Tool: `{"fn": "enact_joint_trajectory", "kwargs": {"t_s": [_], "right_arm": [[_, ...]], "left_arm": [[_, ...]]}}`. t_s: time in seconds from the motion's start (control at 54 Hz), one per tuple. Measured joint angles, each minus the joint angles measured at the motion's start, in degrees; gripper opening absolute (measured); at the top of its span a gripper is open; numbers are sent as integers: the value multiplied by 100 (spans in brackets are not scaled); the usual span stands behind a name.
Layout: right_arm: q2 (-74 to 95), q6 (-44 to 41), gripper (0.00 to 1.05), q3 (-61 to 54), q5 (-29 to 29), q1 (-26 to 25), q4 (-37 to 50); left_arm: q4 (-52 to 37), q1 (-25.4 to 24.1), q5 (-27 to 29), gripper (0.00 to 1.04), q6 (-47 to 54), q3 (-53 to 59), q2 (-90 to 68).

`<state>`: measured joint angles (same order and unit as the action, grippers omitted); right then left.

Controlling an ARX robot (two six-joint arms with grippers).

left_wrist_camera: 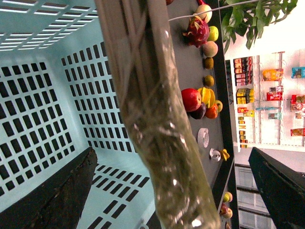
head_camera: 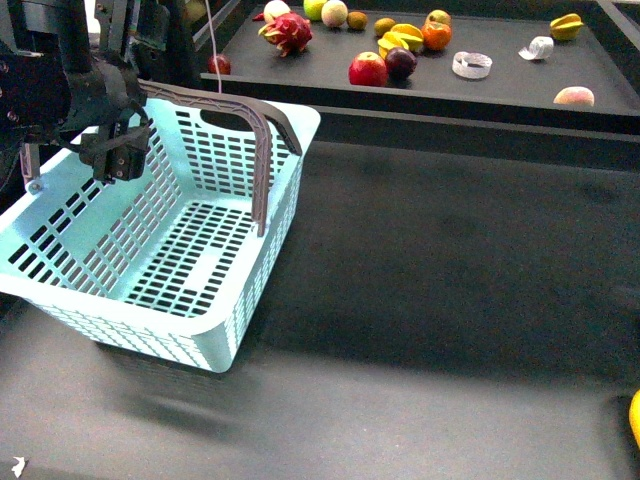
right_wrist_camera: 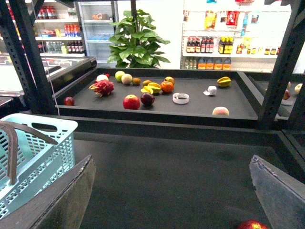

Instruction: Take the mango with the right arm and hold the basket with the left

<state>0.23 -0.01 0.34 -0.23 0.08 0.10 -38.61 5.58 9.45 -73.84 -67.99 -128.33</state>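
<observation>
The basket handle (left_wrist_camera: 157,119) is hooked between the left gripper's (head_camera: 118,160) spread fingers (left_wrist_camera: 52,191), steadying the basket (head_camera: 150,260). The right gripper (right_wrist_camera: 171,164) is also spread (empty), and the likely mango (head_camera: 636,418) is seen at the table's (head_camera: 450,300) near-right edge.

Even overhead light; soft shadow beneath basket (head_camera: 240,312); handle (left_wrist_camera: 157,119) blurred, glary in left wrist view.

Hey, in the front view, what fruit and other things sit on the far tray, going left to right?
Small dark red fruit → dragon fruit → red apple → dark plum → white ring → peach.
</observation>
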Motion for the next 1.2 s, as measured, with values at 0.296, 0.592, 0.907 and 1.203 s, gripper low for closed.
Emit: {"fn": "enact_joint_trajectory", "kwargs": {"t_s": [0.296,0.592,0.907,1.203], "right_arm": [[2,0,96,0,0,0,0],[2,0,96,0,0,0,0],[2,0,96,0,-2,0,0],[0,0,96,0,0,0,0]], "left_arm": [[380,-199,-162,88,17,-1038,-566],[439,-339,-258,36,28,-1283,-726],[459,-398,-361,7,-339,-1401,-802],[800,-485,-190,7,-326,-931,-245]]}}
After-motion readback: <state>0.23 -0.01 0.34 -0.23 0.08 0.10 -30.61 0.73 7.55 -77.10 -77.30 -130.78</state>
